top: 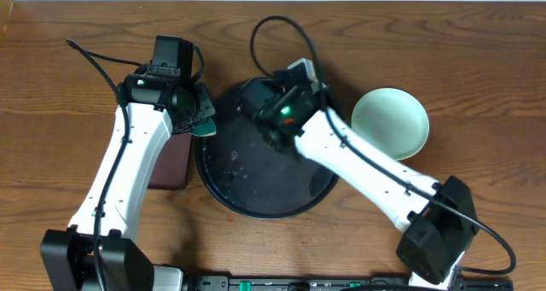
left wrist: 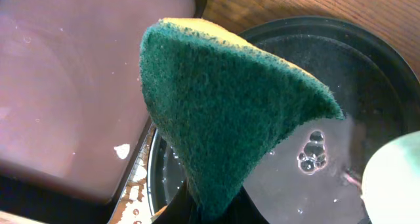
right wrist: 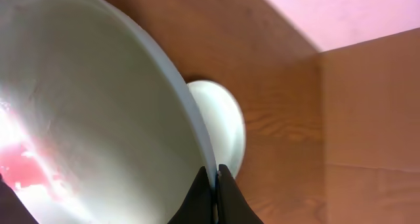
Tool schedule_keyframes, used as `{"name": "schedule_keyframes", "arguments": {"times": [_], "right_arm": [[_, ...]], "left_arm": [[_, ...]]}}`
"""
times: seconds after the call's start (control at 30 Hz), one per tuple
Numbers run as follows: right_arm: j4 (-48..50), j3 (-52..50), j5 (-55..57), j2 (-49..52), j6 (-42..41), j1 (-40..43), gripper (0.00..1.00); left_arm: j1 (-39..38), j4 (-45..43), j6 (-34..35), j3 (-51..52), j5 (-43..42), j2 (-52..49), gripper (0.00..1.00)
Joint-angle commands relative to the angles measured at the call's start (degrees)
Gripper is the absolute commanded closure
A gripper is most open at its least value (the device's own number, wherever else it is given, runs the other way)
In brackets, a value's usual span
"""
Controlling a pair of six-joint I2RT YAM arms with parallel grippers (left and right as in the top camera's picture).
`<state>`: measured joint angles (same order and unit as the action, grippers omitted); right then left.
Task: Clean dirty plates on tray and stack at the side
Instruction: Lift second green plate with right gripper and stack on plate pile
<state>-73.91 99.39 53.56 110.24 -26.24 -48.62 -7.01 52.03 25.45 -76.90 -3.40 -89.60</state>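
Plate with the red smear [right wrist: 98, 119], pale mint-blue, is held up over the black tray; the rest runs from the left as follows. Farthest left, a small rectangular dark-brown tray [top: 171, 167] lies on the wooden surface [top: 478, 52], partly under the left arm. The left wrist view shows its glossy inside with a few pale flecks. Just right of it, the left pincer [left wrist: 213, 211] is clenched on a sponge [left wrist: 223, 112]. The sponge's green scouring face is turned to the camera, with a yellow layer along its top edge. It hangs above the place where the brown tray meets the left rim of the large round black tray [top: 256, 193]. That tray's floor is wet, with a cluster of bubbles [left wrist: 314, 152] in the water. Over the tray's upper half, the right arm hides its load from the overhead camera. The right wrist view shows the right pincer [right wrist: 215, 194] with its fingertips [right wrist: 200, 194] nipped on the rim of that plate, which is tilted steeply on edge. A pale edge also shows at the lower right of the left wrist view. Farther right, near the black tray's rim but not touching it, a second plate [top: 390, 123], also mint-blue, rests right way up on the surface, and its inside looks plain.
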Motion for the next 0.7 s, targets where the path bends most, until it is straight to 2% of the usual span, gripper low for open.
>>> {"name": "schedule_keyframes", "arguments": {"times": [0.0, 0.13, 0.4, 0.57, 0.67], "right_arm": [[-1.60, 0.57, 11.47, -0.33, -6.93, -2.05, 0.99], [-3.85, 0.57, 15.63, -0.98, -10.62, -2.67, 0.99], [-4.04, 0.57, 15.58, -6.05, -13.66, -2.69, 0.99], [-3.96, 0.57, 14.27, -7.63, -15.23, -2.54, 0.99], [-3.58, 0.57, 9.40, -7.61, -15.30, -1.57, 0.99]], "left_arm": [[0.26, -0.22, -0.57, 0.02, 1.16, -0.20, 0.92], [0.24, -0.22, -0.52, 0.02, 1.14, -0.20, 0.93], [0.24, -0.22, 0.07, 0.02, 1.14, -0.20, 0.92], [0.24, -0.22, 0.13, 0.02, 1.11, -0.20, 0.93], [0.24, -0.22, 0.13, 0.02, 1.11, -0.20, 0.92]]}}
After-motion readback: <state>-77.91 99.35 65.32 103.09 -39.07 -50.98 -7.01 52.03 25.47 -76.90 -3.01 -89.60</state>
